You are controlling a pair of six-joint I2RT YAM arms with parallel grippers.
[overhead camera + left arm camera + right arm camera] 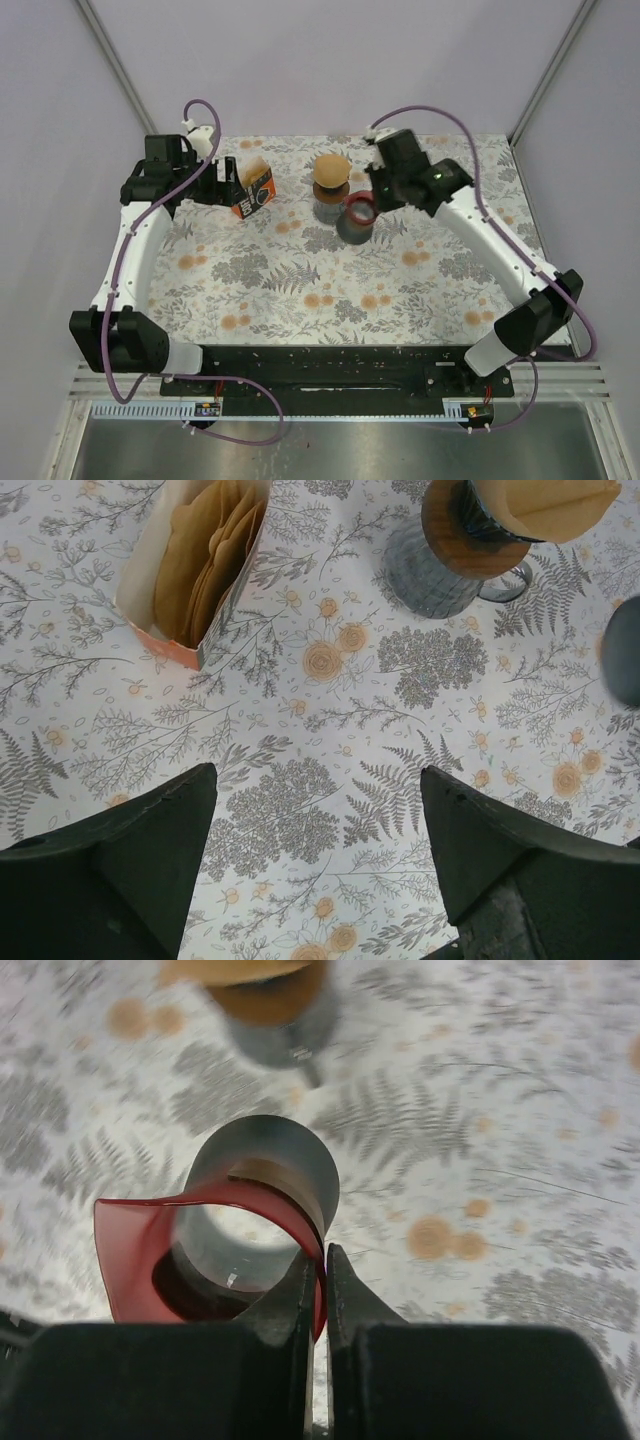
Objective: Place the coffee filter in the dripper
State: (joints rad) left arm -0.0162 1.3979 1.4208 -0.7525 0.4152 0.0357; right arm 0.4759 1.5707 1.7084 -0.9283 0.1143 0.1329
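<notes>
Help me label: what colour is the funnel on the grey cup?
Red funnel; best in right wrist view.

White left arm (133, 245) reaches far-left, its black left gripper (315, 855) spread wide, pointing down; white right arm (500, 245) stretches inward, its black right gripper (317, 1272) pinched shut on the red translucent plastic dripper (130, 1250) rim.

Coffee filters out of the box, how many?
1: the filter sits atop the wood-collared carafe, far centre. A stack stands in the box. The red dripper shows none, but its inside is partly hidden.
</notes>
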